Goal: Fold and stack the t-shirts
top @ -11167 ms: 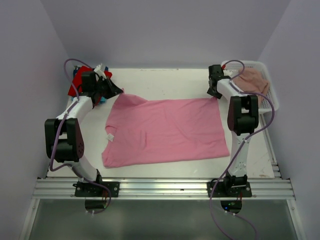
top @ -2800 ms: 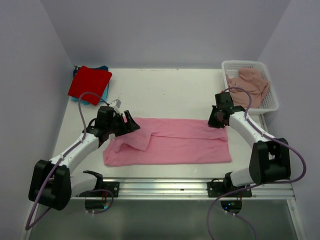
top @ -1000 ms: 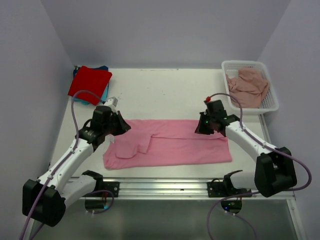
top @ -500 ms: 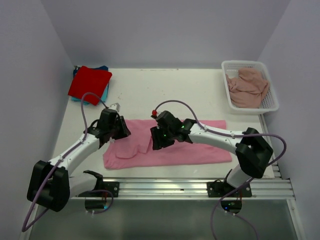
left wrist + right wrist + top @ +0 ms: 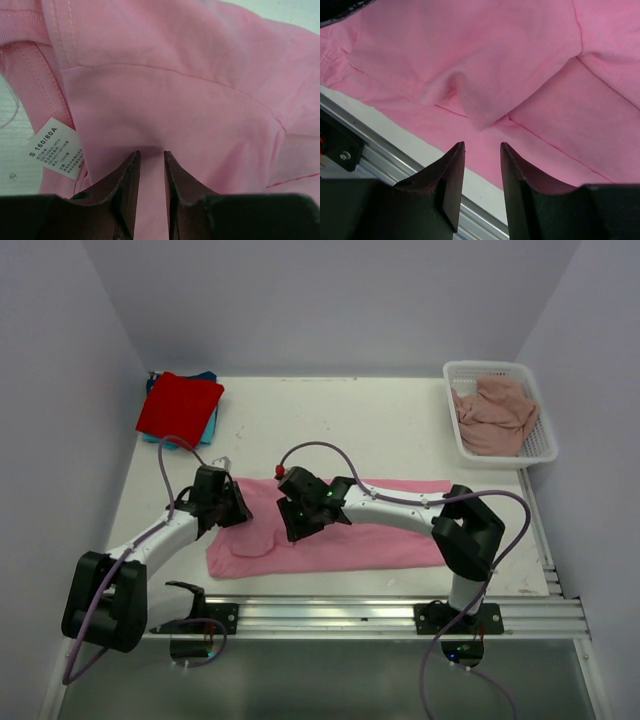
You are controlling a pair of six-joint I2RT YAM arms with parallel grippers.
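We see the bright pink t-shirt [image 5: 360,550] folded into a band near the surface's [image 5: 330,430] front edge, open surface beyond it. The left gripper [image 5: 232,506] sits low at the collar end, jaws narrowly apart, holding nothing. The right arm [image 5: 400,508] stretches leftward across the shirt, the right gripper [image 5: 296,523] partly open and empty above the sleeve fold.

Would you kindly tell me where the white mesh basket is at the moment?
In the top view, the white mesh basket sits at the far right corner of the table, holding the dusty-pink t-shirt.
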